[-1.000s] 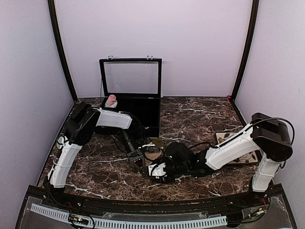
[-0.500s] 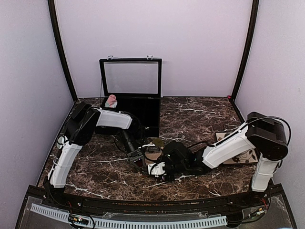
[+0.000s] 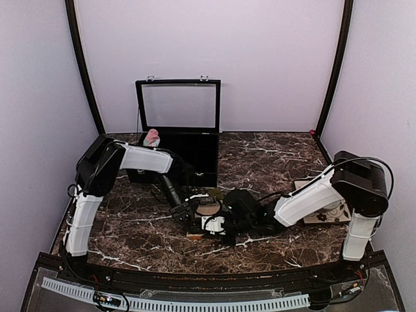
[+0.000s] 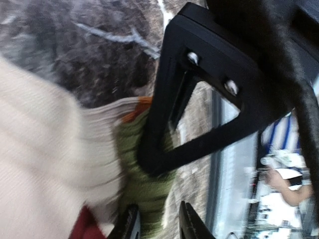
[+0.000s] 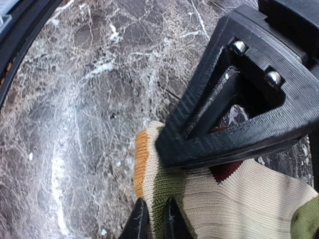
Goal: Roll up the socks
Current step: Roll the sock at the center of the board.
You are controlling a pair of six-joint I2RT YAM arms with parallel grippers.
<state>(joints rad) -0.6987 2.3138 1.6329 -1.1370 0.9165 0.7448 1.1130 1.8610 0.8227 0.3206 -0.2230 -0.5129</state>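
The tan sock (image 5: 234, 199), cream with olive and orange stripes and a maroon patch, lies mid-table (image 3: 195, 232) between both arms. My right gripper (image 5: 156, 219) (image 3: 211, 224) is shut, pinching the sock's olive-striped edge. My left gripper (image 4: 159, 224) (image 3: 184, 211) stands over the same end, jaws apart around the olive stripe (image 4: 144, 184), with a gap showing beside one finger. That view is blurred. Each wrist view shows the other gripper's black finger pressed on the fabric. The pink sock (image 3: 152, 137) sits as a bundle at the black box's left rim.
A black box (image 3: 195, 153) with its clear lid (image 3: 179, 106) raised stands at the back left. A patterned flat mat (image 3: 325, 213) lies under the right arm. Purple walls close in three sides; a black rail runs along the near edge.
My right gripper moved down and closed on the sock's striped edge. My left gripper's jaws parted, and the left arm's elbow swung to the left.
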